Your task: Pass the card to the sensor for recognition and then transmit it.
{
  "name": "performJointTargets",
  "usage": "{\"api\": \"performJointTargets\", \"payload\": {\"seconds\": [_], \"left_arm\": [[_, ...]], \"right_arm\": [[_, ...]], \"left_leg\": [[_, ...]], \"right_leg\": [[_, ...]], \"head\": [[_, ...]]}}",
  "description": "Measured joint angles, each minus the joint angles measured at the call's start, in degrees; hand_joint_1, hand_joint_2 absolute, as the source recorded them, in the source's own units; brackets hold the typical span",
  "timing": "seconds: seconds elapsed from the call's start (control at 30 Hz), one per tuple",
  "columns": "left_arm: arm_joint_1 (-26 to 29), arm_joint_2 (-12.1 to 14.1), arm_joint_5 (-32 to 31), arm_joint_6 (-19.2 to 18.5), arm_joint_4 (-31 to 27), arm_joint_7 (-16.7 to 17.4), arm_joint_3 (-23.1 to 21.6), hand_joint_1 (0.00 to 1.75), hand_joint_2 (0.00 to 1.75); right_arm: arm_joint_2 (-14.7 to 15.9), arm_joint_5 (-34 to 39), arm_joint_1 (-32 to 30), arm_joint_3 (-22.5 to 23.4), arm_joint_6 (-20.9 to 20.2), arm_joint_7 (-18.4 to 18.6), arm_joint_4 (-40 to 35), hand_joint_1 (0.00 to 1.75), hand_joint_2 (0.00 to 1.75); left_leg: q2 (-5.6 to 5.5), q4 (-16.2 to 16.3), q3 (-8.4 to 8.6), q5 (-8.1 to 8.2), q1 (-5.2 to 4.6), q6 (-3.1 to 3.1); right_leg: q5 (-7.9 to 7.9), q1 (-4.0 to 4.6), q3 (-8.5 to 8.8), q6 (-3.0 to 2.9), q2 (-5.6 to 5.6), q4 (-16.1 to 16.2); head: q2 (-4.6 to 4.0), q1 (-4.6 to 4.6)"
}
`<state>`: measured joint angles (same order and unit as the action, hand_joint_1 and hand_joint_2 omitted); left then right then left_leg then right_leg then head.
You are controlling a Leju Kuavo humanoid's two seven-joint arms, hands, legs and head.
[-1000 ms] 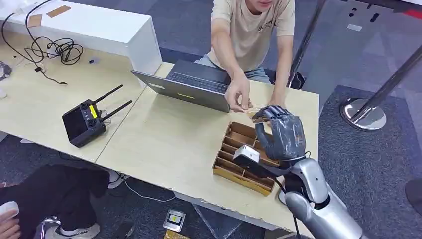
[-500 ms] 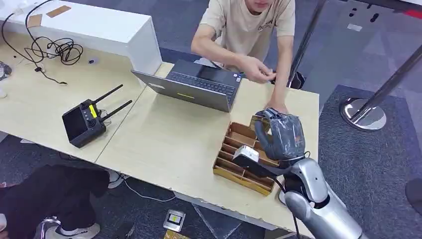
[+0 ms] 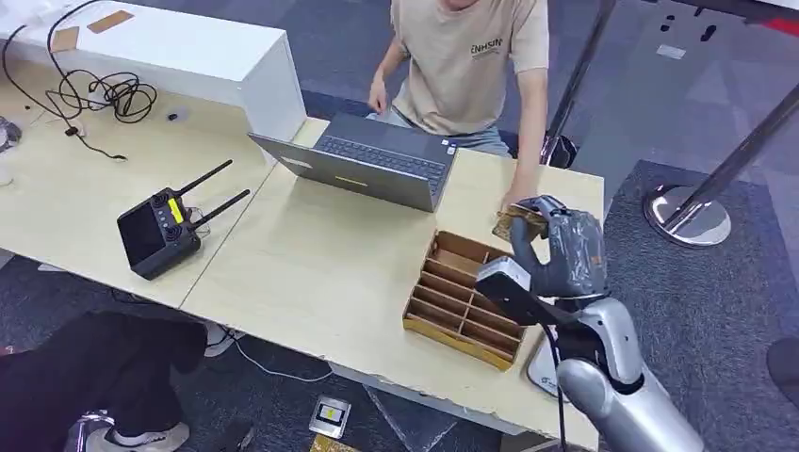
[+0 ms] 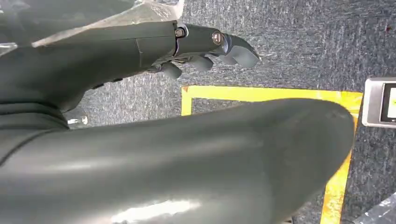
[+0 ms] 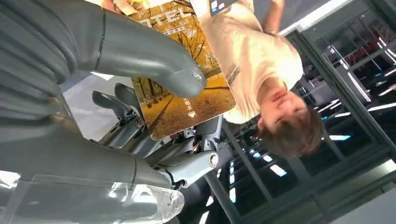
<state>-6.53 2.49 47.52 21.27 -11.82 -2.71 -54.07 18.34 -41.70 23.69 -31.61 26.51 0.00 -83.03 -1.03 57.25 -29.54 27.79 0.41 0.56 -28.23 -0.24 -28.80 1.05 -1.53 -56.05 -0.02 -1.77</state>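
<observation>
**Card up in the right hand, over the far right end of the table**

The right hand [image 3: 565,247] is holding the card [image 3: 518,222] above the light wooden table [image 3: 320,254], just past the far right corner of the cardboard divider tray [image 3: 466,297]. Close in, from the right wrist, the card [image 5: 180,88] is showing an autumn avenue of yellow trees with some printed lettering, and the thick grey thumb [image 5: 154,65] is pressing across its face while the darker fingers [image 5: 187,154] are backing it from behind. So that hand is clamped on the card, no doubt about it.

The left hand [image 4: 205,51] is hanging low over dark carpet with a yellow floor marking [image 4: 261,93]; its fingers are wide open with nothing between them.

Across the table a person in a beige T-shirt [image 3: 466,61] is sitting at the far side, one hand [image 3: 516,200] resting on the tabletop just beside the raised card, the other arm reaching down behind the open laptop [image 3: 372,169]. To the left, a black remote controller [image 3: 160,231] with two antennas is lying on the table, and further left a tangle of black cable [image 3: 99,94] is sitting near a white box [image 3: 188,52].
</observation>
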Motion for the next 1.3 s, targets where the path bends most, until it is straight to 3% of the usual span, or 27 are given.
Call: {"api": "performJointTargets", "payload": {"seconds": [0.07, 0.17, 0.37, 0.67, 0.8, 0.9, 1.3], "left_arm": [[0.0, 0.0, 0.18, 0.02, 0.0, 0.0, -0.04, 0.0, 0.0], [0.02, 0.0, 0.96, 0.39, 0.0, -0.02, -0.04, 0.0, 0.0], [0.24, 0.02, 2.75, 0.92, 0.2, -0.04, -0.04, 0.0, 0.0], [0.28, 0.0, 4.96, 1.86, 0.35, 0.07, 0.28, 0.0, 0.0], [0.26, 0.0, 5.4, 2.03, 0.37, 0.13, 0.55, 0.0, 0.0], [0.27, 0.09, 5.49, 2.12, 0.39, 0.42, 0.79, 0.0, 0.0], [0.04, 0.96, 5.64, 2.14, 0.44, 0.72, 1.18, 0.0, 0.0]], "right_arm": [[0.02, 1.21, -0.28, 0.44, 0.2, 0.0, -0.33, 1.75, 1.75], [0.55, 9.09, -2.32, 2.54, 0.7, -0.46, -2.19, 1.75, 1.75], [4.22, 22.98, -10.27, 12.12, -0.7, -0.85, -8.68, 1.75, 1.75], [6.97, 45.84, -22.45, 28.48, -13.18, -8.08, -13.75, 1.75, 1.75], [7.45, 47.36, -25.2, 33.42, -17.12, -8.39, -14.41, 1.75, 1.75], [8.13, 47.15, -26.15, 35.43, -20.62, -6.4, -14.84, 1.75, 1.75], [11.28, 46.97, -27.88, 32.81, -27.37, -1.77, -13.88, 1.75, 1.75]], "left_leg": [[0.0, 0.0, 0.01, 0.0, 0.0, 0.0], [0.0, 0.01, 0.01, 0.0, 0.0, 0.0], [-0.03, 0.01, -0.02, 0.07, -0.03, -0.02], [-0.04, 0.01, -0.03, 0.09, -0.02, -0.04], [-0.01, 0.0, -0.02, 0.09, -0.01, -0.04], [-0.01, 0.0, -0.02, 0.09, -0.01, -0.04], [-0.01, 0.0, -0.07, 0.09, -0.01, -0.04]], "right_leg": [[0.0, 0.0, -0.01, 0.0, 0.0, 0.0], [0.0, 0.01, -0.02, 0.0, -0.02, 0.0], [-0.04, -0.03, -0.02, 0.05, -0.01, 0.05], [-0.05, -0.02, -0.02, 0.05, -0.01, 0.08], [-0.05, -0.01, -0.02, 0.05, 0.0, 0.08], [-0.05, -0.01, -0.01, 0.05, 0.0, 0.08], [-0.07, 0.0, -0.03, 0.04, 0.0, 0.08]], "head": [[0.0, -0.02], [0.0, -0.02], [0.0, -0.02], [0.0, 0.0], [0.0, -0.02], [0.0, -0.02], [0.0, -0.02]]}}
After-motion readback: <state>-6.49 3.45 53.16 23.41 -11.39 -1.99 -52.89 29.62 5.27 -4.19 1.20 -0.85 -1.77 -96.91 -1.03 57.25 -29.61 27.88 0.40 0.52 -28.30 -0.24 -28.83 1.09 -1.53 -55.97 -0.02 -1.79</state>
